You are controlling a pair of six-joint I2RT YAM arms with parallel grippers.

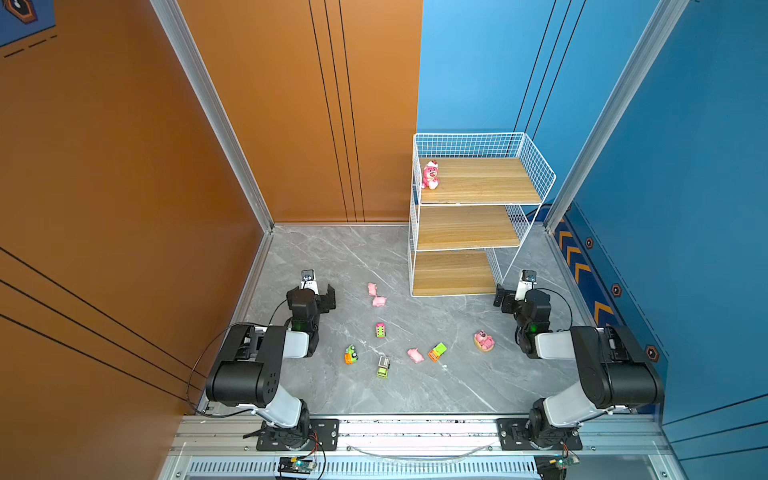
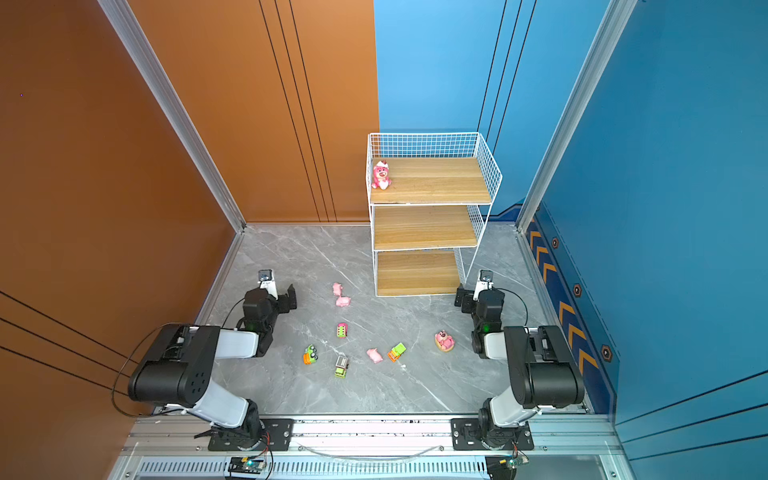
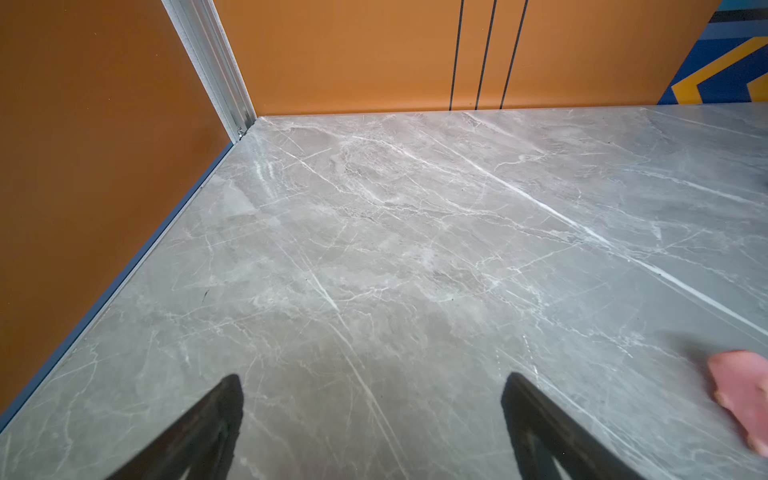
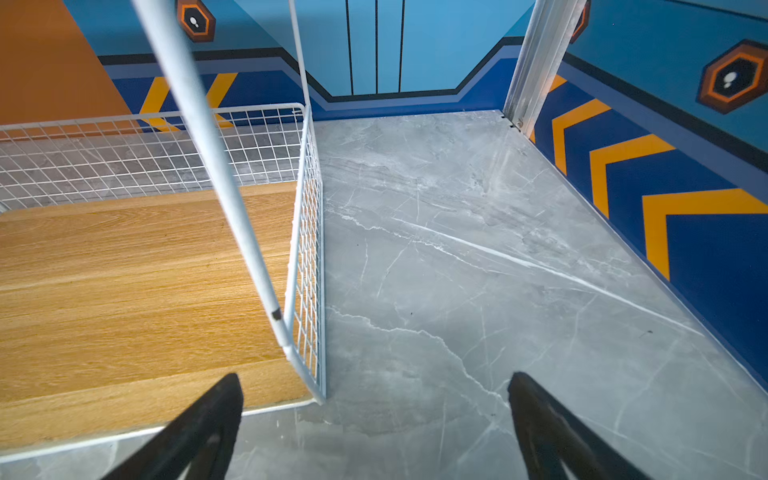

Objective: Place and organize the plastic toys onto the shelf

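The shelf (image 1: pixel 482 180) stood at the far right of the surface (image 1: pixel 332 257). Its two lower boards were bare, and only a pink bear (image 1: pixel 430 175) stood upright at the left edge of the top board. Both arms sat low at the sides. The left hand (image 1: pixel 326 299) gaped empty over bare surface. The right hand (image 1: pixel 500 297), equally wide and empty, hung just beside the shelf's lowest front corner. Eight toys lay loose between them: a bear on a tan base (image 1: pixel 483 340), four vehicles (image 1: pixel 380 330) and three pigs (image 1: pixel 379 301). The job looked barely begun, with a pick yet to be chosen. The next move probably called for lowering one hand over a toy, likely the left over the nearby pigs, jaws straddling it before closing.
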